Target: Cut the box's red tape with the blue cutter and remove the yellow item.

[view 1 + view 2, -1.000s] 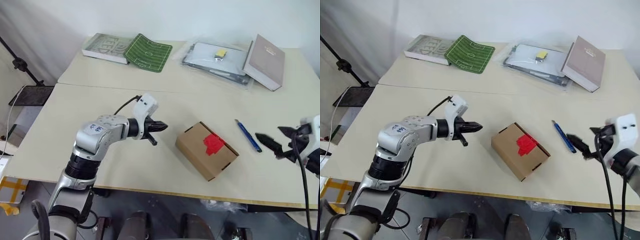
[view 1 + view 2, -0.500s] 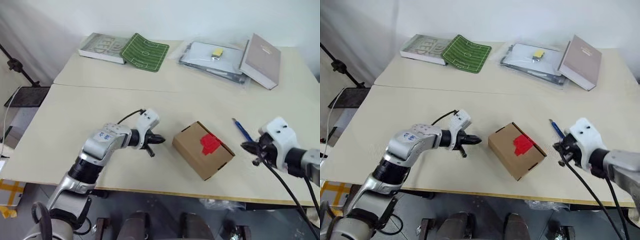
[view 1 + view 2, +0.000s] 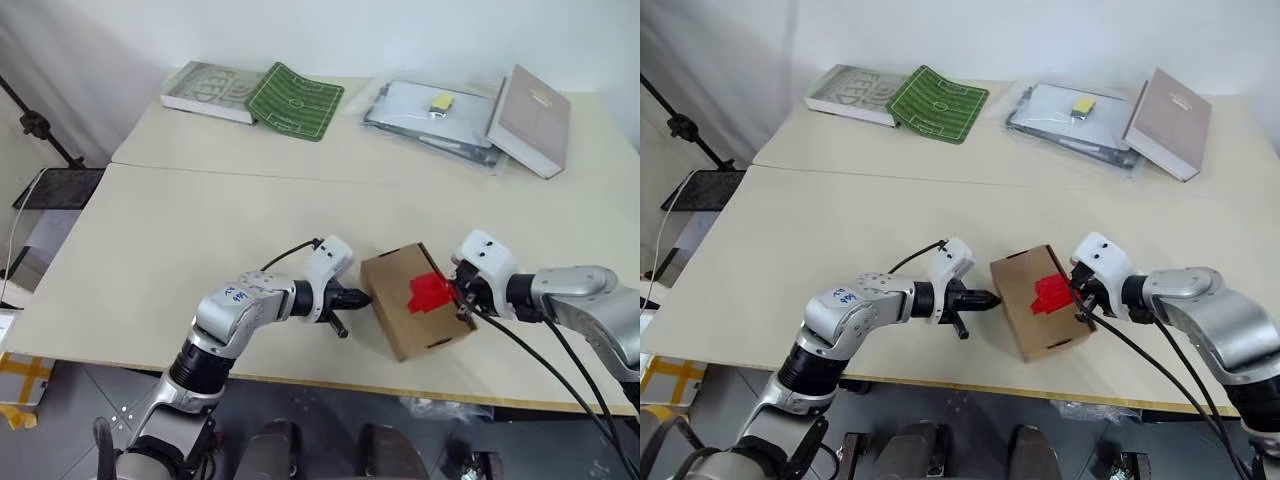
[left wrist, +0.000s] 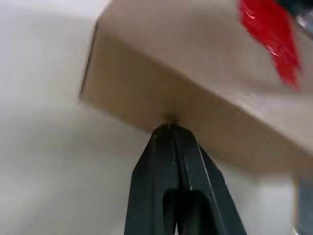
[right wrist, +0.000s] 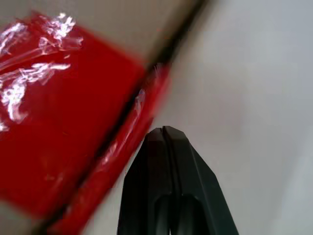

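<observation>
Box: the box (image 3: 415, 315) sits near the front edge of the table (image 3: 200, 220), turned at an angle, flaps down.
Red tape: the red tape (image 3: 428, 291) lies on the box's top toward its right edge — in the right wrist view it folds over that edge (image 5: 73, 127).
Left gripper: the left gripper (image 3: 358, 297) has its two black fingers pressed together, empty; in the left wrist view the tips (image 4: 168, 128) meet the box's side wall.
Right gripper: the right gripper (image 3: 462, 298) is pinched together with nothing between the fingers, its tip right at the taped edge; whether it touches the tape I cannot tell.
Blue cutter: cannot make it out from where I stand — the right arm covers the table beside the box.
Back of the table: a grey book (image 3: 528, 107), a clear plastic sleeve (image 3: 425, 112) with a small flat yellow piece (image 3: 440, 102), a green football-pitch mat (image 3: 296, 100), another book (image 3: 208, 92).
</observation>
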Available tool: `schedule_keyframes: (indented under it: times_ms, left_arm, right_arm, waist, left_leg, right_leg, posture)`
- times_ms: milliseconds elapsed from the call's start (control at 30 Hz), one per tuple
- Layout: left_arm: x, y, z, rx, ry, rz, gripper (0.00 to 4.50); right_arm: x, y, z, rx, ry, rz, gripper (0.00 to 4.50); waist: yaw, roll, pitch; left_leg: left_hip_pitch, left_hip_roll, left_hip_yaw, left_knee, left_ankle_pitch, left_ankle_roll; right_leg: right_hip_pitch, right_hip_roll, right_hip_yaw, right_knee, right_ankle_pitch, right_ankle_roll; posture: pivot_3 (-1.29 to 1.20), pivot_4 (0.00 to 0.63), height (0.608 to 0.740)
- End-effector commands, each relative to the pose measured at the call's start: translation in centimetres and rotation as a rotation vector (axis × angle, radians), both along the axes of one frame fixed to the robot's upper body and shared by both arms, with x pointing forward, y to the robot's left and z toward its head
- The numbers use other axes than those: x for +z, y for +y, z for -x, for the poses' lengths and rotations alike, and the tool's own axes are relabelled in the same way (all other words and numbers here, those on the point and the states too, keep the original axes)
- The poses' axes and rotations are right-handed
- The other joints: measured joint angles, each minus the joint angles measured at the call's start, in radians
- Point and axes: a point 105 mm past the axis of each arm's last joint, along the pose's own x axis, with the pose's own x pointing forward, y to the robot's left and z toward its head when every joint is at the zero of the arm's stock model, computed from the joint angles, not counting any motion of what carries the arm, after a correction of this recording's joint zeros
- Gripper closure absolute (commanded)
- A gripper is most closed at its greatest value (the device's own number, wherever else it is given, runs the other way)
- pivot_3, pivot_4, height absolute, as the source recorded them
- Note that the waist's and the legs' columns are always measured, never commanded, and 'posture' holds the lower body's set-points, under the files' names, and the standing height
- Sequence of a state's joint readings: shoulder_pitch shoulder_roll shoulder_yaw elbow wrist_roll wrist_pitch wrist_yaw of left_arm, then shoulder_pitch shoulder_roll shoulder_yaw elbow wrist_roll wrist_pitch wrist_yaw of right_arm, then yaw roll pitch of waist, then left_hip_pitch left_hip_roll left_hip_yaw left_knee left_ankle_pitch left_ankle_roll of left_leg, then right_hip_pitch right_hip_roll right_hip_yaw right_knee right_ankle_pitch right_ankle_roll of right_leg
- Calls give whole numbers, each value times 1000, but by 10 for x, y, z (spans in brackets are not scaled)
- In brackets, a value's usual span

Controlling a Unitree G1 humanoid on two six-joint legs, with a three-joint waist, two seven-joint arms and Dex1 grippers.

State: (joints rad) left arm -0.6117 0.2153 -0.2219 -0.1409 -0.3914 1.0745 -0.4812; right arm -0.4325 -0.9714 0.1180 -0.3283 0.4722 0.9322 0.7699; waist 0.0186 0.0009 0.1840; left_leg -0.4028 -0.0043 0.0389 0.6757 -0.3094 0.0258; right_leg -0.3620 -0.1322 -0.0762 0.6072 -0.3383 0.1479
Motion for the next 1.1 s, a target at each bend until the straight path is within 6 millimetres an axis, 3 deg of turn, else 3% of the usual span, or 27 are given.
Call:
schedule_keyframes:
  times_ms: [33,200,433,667,900,1000,1100]
  left_arm:
    - [12,-5,-8,21,-61,35,4500]
    - [15,-3,-12,34,-71,34,4500]
    - [15,1,-7,-1,-70,5,4500]
    - [12,0,8,-59,-46,-20,4500]
    - [15,8,3,-27,-51,-29,4500]
    - [13,13,0,-10,-56,-45,4500]
    - [14,27,-6,29,-73,-70,4500]
  right_arm:
    - [10,25,3,108,-19,-48,4471]
    - [7,32,-2,111,-26,-54,4471]
    - [3,27,-6,91,-33,-10,4471]
    - [7,30,5,129,-4,-5,4471]
    - [3,37,15,168,31,-12,4471]
    - [0,31,10,140,12,18,4471]
    - [4,9,-4,43,-63,101,4471]
  waist:
    - [1,0,0]
    - [6,0,0]
    - [7,0,0]
    - [6,0,0]
    - [6,0,0]
    - [6,0,0]
    - [6,0,0]
  left_leg:
    - [0,0,0,1,0,0]
    - [0,-1,-1,5,0,0]
    - [-1,-2,-1,5,0,0]
    - [-1,-1,-1,5,0,0]
    - [-1,-1,-1,5,0,0]
    - [-1,-1,-1,5,0,0]
    - [-1,-1,-1,5,0,0]
  right_leg:
    - [0,0,0,1,0,0]
    - [0,-2,1,3,0,0]
    - [0,-2,0,3,0,0]
    - [0,-2,0,4,0,0]
    - [0,-2,1,4,0,0]
    - [0,-2,1,4,0,0]
    - [0,-2,1,4,0,0]
  posture:
    - [0,150,740]
    - [0,150,740]
    - [0,150,740]
    - [0,150,740]
    - [0,150,740]
    - [0,150,740]
    - [0,150,740]
